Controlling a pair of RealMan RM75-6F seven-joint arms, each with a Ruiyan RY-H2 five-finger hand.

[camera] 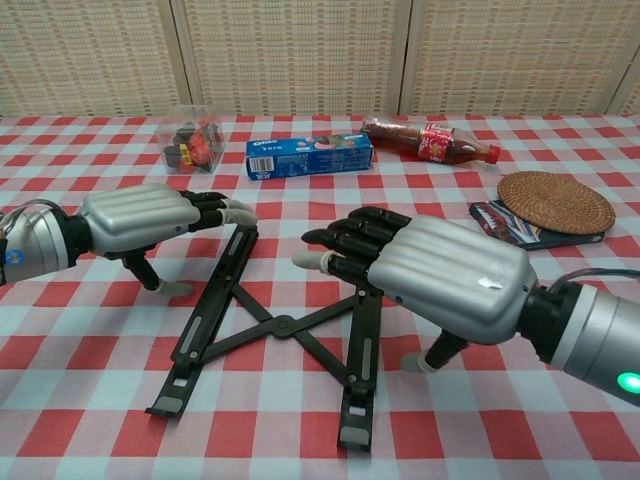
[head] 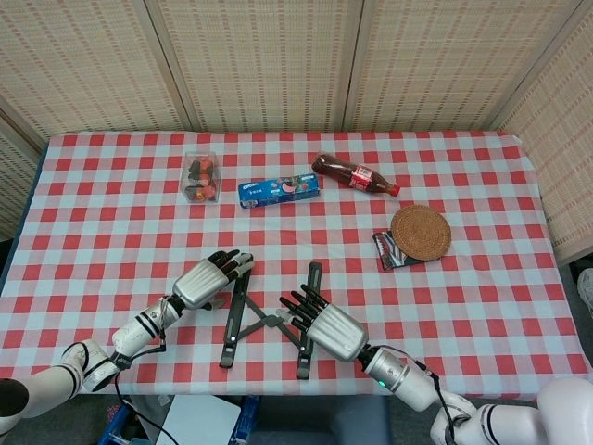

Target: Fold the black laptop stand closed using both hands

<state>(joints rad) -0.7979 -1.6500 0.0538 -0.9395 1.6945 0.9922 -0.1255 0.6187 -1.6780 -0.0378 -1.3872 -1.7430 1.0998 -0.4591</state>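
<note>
While overhead hides them, chest view shows thumbs (camera: 421, 362) down — laptop stand (camera: 275, 325) open.

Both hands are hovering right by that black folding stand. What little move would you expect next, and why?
Probably each hand settles onto its rail and pushes inward. The black X-shaped laptop stand lies spread open on the checked tablecloth. The left hand is over the left rail's far end, the right hand over the right rail, and neither visibly grips it.

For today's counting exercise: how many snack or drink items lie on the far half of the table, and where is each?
3. The clear snack box lies far left, the blue Oreo box in the middle, and the red drink bottle lies on its side to the right. None seem hidden.
</note>
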